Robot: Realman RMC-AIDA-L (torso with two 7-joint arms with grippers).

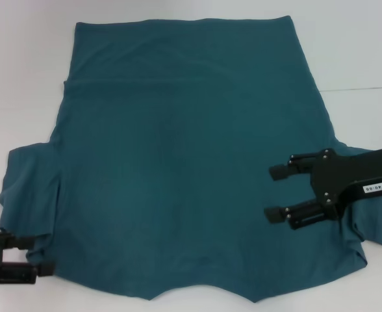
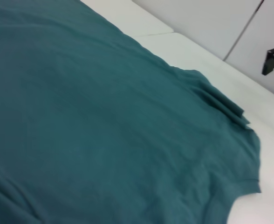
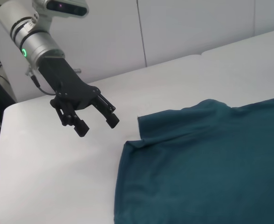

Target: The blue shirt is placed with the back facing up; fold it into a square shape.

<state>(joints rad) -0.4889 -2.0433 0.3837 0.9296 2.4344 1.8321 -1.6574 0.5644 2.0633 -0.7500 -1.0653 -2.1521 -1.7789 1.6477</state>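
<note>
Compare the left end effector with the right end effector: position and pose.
The black left end effector sits at the dark teal-blue knit T-shirt's near left sleeve edge; the black right end effector hangs over the cloth by the right sleeve. The left's fingers are spread as wide as the right's. Both are open and hold nothing.

White table (image 1: 22, 78), seam across it, pale wall panels (image 3: 193, 23) behind

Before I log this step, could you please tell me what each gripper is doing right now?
Left gripper: open, empty, beside the blue shirt's left sleeve.
Right gripper: open, empty, above the shirt's right side.
</note>
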